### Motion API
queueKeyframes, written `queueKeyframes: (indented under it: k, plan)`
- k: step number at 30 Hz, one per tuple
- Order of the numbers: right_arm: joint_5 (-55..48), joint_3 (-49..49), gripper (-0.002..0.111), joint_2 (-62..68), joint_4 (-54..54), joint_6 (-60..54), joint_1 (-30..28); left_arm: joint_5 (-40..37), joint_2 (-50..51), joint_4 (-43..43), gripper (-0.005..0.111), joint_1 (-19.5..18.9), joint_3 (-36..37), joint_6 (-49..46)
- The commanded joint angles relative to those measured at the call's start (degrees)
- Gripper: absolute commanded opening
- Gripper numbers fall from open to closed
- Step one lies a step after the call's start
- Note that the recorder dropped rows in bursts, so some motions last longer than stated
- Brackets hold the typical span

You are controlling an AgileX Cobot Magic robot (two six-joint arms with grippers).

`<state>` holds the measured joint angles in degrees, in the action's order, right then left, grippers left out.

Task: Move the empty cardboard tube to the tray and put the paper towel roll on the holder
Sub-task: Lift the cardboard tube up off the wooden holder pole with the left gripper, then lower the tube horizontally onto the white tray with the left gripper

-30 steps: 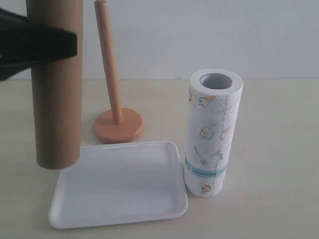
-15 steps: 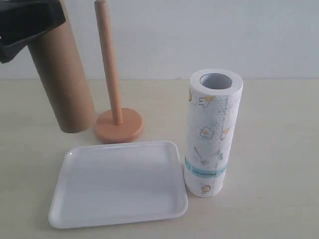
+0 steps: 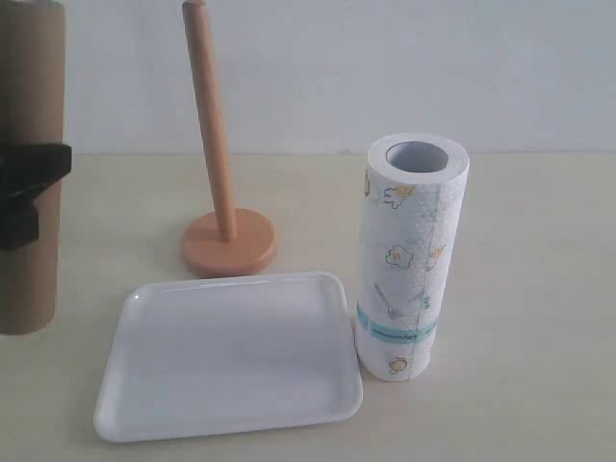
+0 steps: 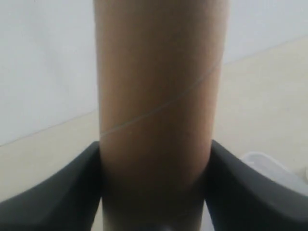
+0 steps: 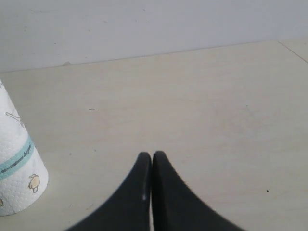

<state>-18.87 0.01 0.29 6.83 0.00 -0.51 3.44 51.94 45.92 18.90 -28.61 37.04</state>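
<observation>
While the left jaws clamp it, the cardboard tube [image 3: 34,87] hangs upright.

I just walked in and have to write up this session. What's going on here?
The left tool grips the cardboard tube upright, off to the left of the tray, which has nothing on it. The holder stands behind the tray, its dowel bare. The paper towel roll stands on end by the tray's right edge, untouched. The right tool is shut on nothing, over the table near the roll.
</observation>
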Motion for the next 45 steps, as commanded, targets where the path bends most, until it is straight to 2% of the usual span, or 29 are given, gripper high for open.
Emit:
queueKeyframes:
  k: [1,5,7,10,13,16,21,25,28,41,45]
  plan:
    - [0.3,0.0,0.000,-0.3,0.1,0.0,-0.3,-4.6,3.6,-7.6,0.004,5.4,-0.8,-14.0]
    - [0.3,0.0,0.000,-0.3,0.1,0.0,-0.3,-11.4,8.0,-25.6,0.004,11.0,-1.2,-40.4]
    - [0.3,0.0,0.000,-0.3,0.1,0.0,-0.3,-11.5,9.3,-33.5,0.004,13.0,-1.2,-52.2]
    - [0.3,0.0,0.000,-0.3,0.1,0.0,-0.3,-11.1,10.5,-41.3,0.004,15.0,-1.5,-63.3]
    - [0.3,0.0,0.000,-0.3,0.1,0.0,-0.3,-10.4,12.6,-41.7,0.004,15.8,-1.6,-64.3]
    - [0.3,0.0,0.000,-0.3,0.1,0.0,-0.3,-14.2,16.4,-40.9,0.004,16.5,-3.8,-65.3]
    - [0.3,0.0,0.000,-0.3,0.1,0.0,-0.3,-25.7,25.7,-40.1,0.004,17.8,-12.6,-69.1]
    - [0.3,0.0,0.000,-0.3,0.1,0.0,-0.3,-34.2,30.9,-35.5,0.004,17.8,-17.7,-68.8]
    - [0.3,0.0,0.000,-0.3,0.1,0.0,-0.3,-34.6,32.6,-35.3,0.004,18.6,-19.5,-70.0]
    - [0.3,0.0,0.000,-0.3,0.1,0.0,-0.3,-34.7,43.0,-23.3,0.004,23.4,-24.3,-70.6]
    - [0.3,0.0,0.000,-0.3,0.1,0.0,-0.3,-31.0,45.9,-23.0,0.004,23.6,-24.3,-69.5]
